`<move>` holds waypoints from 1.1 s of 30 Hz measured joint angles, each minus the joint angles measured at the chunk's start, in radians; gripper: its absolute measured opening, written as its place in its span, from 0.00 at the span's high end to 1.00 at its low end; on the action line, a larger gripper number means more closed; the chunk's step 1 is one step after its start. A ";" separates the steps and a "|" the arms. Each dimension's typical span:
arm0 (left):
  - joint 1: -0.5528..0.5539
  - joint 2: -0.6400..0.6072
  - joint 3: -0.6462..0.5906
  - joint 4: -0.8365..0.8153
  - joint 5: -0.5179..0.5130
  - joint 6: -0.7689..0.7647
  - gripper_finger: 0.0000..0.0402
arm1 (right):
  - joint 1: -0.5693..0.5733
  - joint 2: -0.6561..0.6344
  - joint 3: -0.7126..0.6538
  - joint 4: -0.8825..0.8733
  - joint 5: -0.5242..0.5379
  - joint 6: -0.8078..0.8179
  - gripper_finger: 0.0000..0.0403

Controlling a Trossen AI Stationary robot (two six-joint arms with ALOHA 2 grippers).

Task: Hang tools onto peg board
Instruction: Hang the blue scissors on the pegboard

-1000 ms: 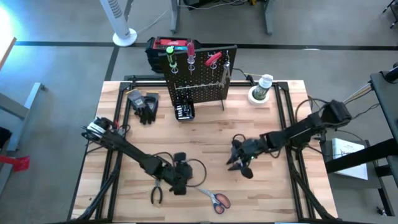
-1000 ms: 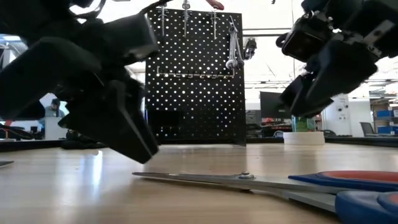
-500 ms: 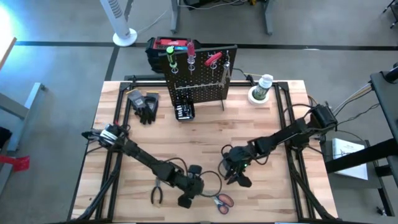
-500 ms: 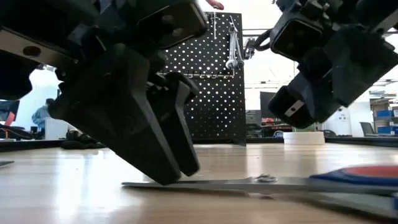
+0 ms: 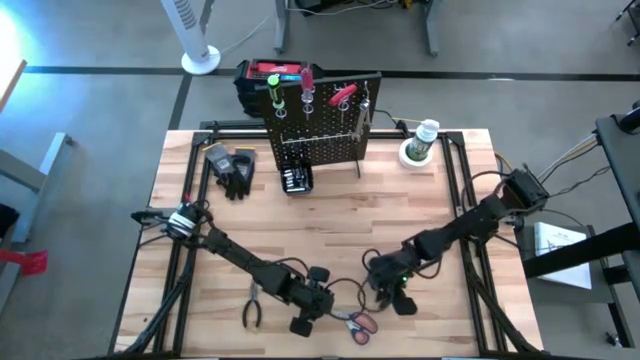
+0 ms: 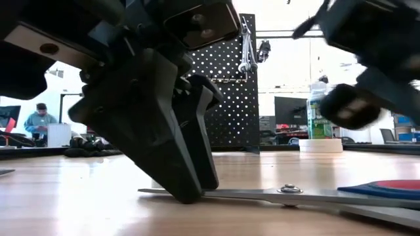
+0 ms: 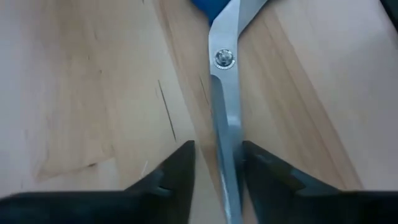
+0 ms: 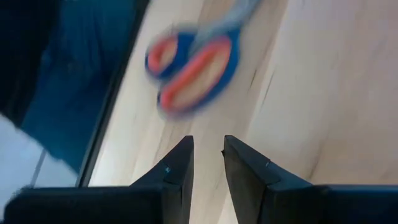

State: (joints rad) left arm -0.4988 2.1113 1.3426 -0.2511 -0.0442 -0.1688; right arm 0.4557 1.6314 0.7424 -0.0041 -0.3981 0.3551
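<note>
The red-and-blue-handled scissors point(image 5: 355, 322) lie flat near the table's front edge. My left gripper point(image 7: 217, 149) stands open over them with its fingertips down at the table, one finger on each side of the silver blades point(image 7: 225, 124), short of the pivot screw. My right gripper point(image 8: 208, 146) hovers just right of the scissors, open by a narrow gap, with the handles point(image 8: 193, 74) ahead of it and nothing between its fingers. Black-handled pliers point(image 5: 252, 310) lie to the left. The peg board point(image 5: 320, 125) stands at the far edge with screwdrivers, a red tool and wrenches hanging on it. My left gripper straddles the scissors' blades point(image 7: 227, 168) from above, slanting down, its fingers lying along them. One finger point(image 7: 249, 158) stands right against the blade's side and the other point(image 7: 183, 158) stands a little off. Whether either touches the blade I cannot tell. The scissors lie flat on the table.
Black gloves point(image 5: 238, 172) and a small black box of bits point(image 5: 296, 180) lie in front of the peg board. A red-and-black toolbox point(image 5: 262, 80) stands behind it. A bottle in a white holder point(image 5: 420, 142) is at the far right. A person point(image 6: 41, 121) sits in the room beyond.
My left gripper has gone toward the table's right and near edge, tipping down until its fingertips stand at the scissors' blades. My right gripper has come toward the near edge, nearer the scissors' handles. The scissors have slid a little along the table.
</note>
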 joint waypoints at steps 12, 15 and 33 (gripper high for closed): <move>0.006 -0.001 -0.039 0.020 -0.128 -0.154 0.94 | 0.053 -0.007 0.023 -0.059 0.235 0.034 0.79; 0.009 -0.001 -0.041 0.020 -0.154 -0.175 0.97 | 0.048 -0.020 0.026 -0.070 0.353 0.005 0.78; 0.023 -0.004 -0.049 -0.010 -0.460 -0.284 0.99 | 0.088 -0.434 -0.021 -0.184 0.750 0.071 0.82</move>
State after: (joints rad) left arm -0.4755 2.1075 1.2934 -0.2610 -0.5040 -0.4528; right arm 0.5434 1.1976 0.7216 -0.1878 0.3523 0.4264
